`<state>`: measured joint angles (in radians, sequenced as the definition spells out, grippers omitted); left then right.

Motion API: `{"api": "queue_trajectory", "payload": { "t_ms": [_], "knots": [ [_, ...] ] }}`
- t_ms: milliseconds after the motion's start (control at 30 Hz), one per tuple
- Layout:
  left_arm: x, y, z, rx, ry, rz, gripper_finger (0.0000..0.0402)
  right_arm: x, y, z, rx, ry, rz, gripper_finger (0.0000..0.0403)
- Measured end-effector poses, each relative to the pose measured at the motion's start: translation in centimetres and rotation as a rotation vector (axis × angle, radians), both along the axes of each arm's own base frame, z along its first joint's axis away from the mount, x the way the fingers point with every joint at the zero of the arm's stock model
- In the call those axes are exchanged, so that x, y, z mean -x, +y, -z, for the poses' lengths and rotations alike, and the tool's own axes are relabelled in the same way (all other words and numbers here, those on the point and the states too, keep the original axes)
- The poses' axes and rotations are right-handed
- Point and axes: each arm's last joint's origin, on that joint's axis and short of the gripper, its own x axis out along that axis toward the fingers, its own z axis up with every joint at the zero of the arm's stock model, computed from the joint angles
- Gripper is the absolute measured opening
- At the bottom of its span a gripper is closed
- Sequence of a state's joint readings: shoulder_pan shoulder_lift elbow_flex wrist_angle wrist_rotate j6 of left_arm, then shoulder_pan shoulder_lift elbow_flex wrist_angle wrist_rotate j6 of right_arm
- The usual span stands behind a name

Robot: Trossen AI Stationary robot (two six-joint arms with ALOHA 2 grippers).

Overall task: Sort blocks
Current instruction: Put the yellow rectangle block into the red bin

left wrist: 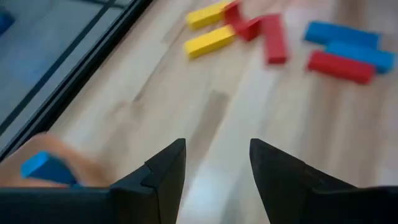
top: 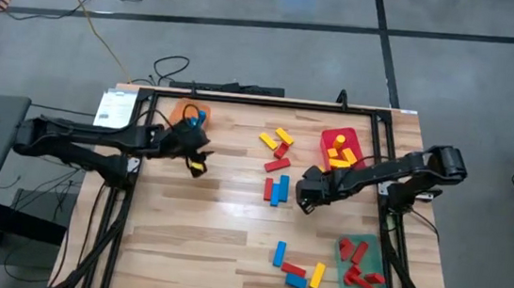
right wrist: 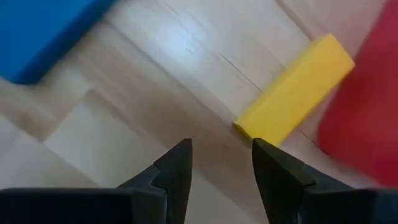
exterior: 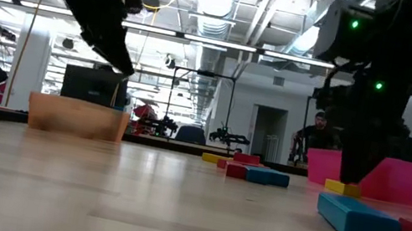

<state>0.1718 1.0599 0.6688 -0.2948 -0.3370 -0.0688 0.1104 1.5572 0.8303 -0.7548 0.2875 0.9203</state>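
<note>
Small red, yellow and blue blocks lie flat on the wooden table in two loose groups: one mid-table and one by the near edge. My right gripper is open and low over the table. A yellow block lies just ahead of its fingertips, untouched, with a blue block farther off. My left gripper is open and empty, above bare wood beside the orange tray. That tray holds blue blocks.
A red tray with yellow blocks in it stands at the far right. A green tray with red blocks in it sits at the near right. A black frame runs round the table. Bare wood lies at the near left.
</note>
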Motion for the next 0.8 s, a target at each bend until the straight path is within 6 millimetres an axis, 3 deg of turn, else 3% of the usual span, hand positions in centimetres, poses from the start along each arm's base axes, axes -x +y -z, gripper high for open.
{"api": "queue_trajectory", "payload": {
  "t_ms": [167,400,600,800],
  "knots": [
    [-0.7,-1.9,-1.0,-0.026,-0.044,0.104,0.0174,0.8,-0.3,-0.1,0.002,0.057,0.092,0.0179],
    [-1.2,-3.7,-1.5,-0.082,-0.076,0.214,0.0174,0.7,-0.3,-0.7,0.016,-0.022,0.144,0.0184],
    [-1.2,-4.4,-1.6,-0.104,-0.068,0.259,0.0174,0.5,-0.3,-0.8,0.011,-0.054,0.181,0.0228],
    [-1.2,-4.9,-1.6,-0.129,-0.057,0.297,0.0174,0.8,-1.0,0.0,0.036,-0.009,0.343,0.0258]
  ]
}}
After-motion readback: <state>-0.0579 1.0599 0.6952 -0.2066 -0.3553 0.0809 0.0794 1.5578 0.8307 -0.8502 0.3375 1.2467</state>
